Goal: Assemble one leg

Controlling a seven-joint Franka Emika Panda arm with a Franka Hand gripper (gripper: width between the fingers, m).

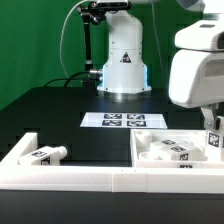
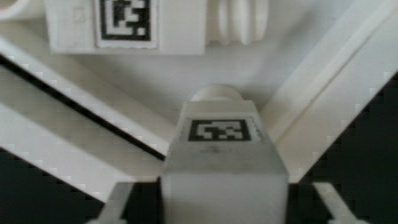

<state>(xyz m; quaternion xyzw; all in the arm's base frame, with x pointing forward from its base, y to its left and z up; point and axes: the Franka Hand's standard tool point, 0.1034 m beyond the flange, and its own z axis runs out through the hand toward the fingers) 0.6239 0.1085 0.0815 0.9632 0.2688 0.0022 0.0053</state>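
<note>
In the wrist view a white leg [image 2: 221,135] with a square tag on it lies between my fingers [image 2: 135,205]. My gripper [image 2: 226,206] is closed on the leg. A second leg [image 2: 143,25] with a ribbed end lies beyond it against the tray wall. In the exterior view my gripper [image 1: 212,132] hangs low over the tray's compartment at the exterior view's right, where tagged legs [image 1: 172,151] lie. Another leg [image 1: 48,153] lies in the compartment at the exterior view's left.
The white tray rim [image 1: 100,172] runs along the front, and a divider wall [image 1: 133,150] splits it. The marker board [image 1: 122,120] lies on the black table behind the tray. The robot base [image 1: 123,60] stands at the back. The tray's sloping walls [image 2: 329,80] close in round the legs.
</note>
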